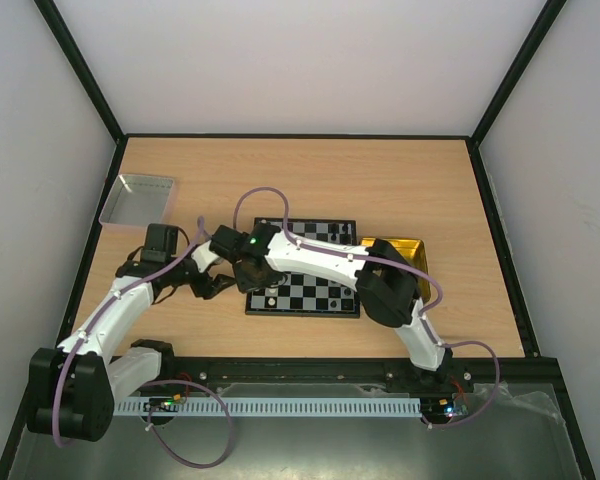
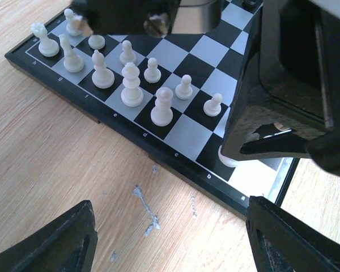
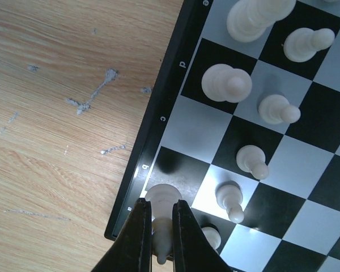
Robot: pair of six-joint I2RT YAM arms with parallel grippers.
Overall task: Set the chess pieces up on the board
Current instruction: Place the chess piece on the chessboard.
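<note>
- Your right gripper [image 3: 160, 211] is clamped on one white piece [image 3: 162, 195], with a finger on each side of its stem.
- That piece is upright, with its base a little above the board [image 3: 169, 85]. It's over the edge row by the "b" mark on the border, near a corner.
- Your left gripper [image 2: 170, 212] is spread wide, with nothing between the fingers. It's over the bare table [image 2: 56, 147], just beside the board's lettered edge and not touching it.
- The other white chess pieces [image 2: 131, 85] stand upright in the two rows nearest that lettered edge. Taller ones are in the edge row and pawns are in the row behind.
- In the top view both grippers are at the board's left end, close together. The right arm lies across the board to get there.
- A few dark pieces [image 1: 333, 229] show on the far right part of the board. They're too small to count or identify.
- The yellow tray [image 1: 405, 243] is just beside the board's right edge, partly under the right arm.
- The grey metal tray [image 1: 115, 205] is at the table's far left, well apart from the board.
</note>
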